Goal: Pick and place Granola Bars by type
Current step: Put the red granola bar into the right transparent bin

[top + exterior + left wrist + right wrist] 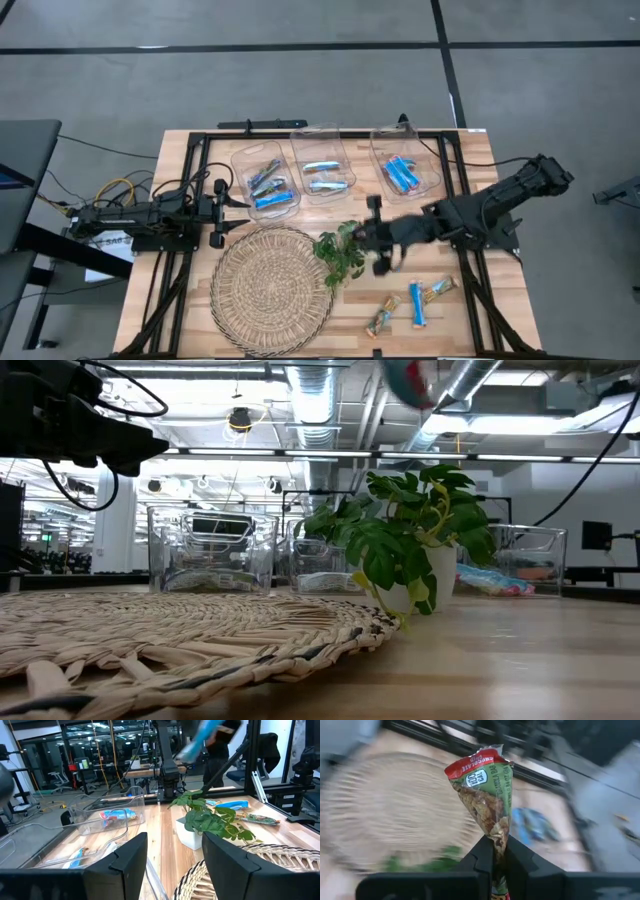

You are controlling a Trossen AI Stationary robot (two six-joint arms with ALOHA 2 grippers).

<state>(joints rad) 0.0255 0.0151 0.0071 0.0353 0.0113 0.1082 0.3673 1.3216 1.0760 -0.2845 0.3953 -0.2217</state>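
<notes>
Tabletop: potted plant [340, 252] just beside right gripper [381, 262]; woven mat [270, 290] alongside.

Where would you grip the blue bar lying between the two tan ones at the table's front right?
Take the blue bar across its narrow middle, coming straight down from above. It lies flat with its length running front to back, and the tan bars flanking it appear to leave room for fingers.

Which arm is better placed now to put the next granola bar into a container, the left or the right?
The right. Its tool is already shut on a green chocolate granola bar, lifted above the table near the plant. The left tool is open beside the leftmost container.
</notes>
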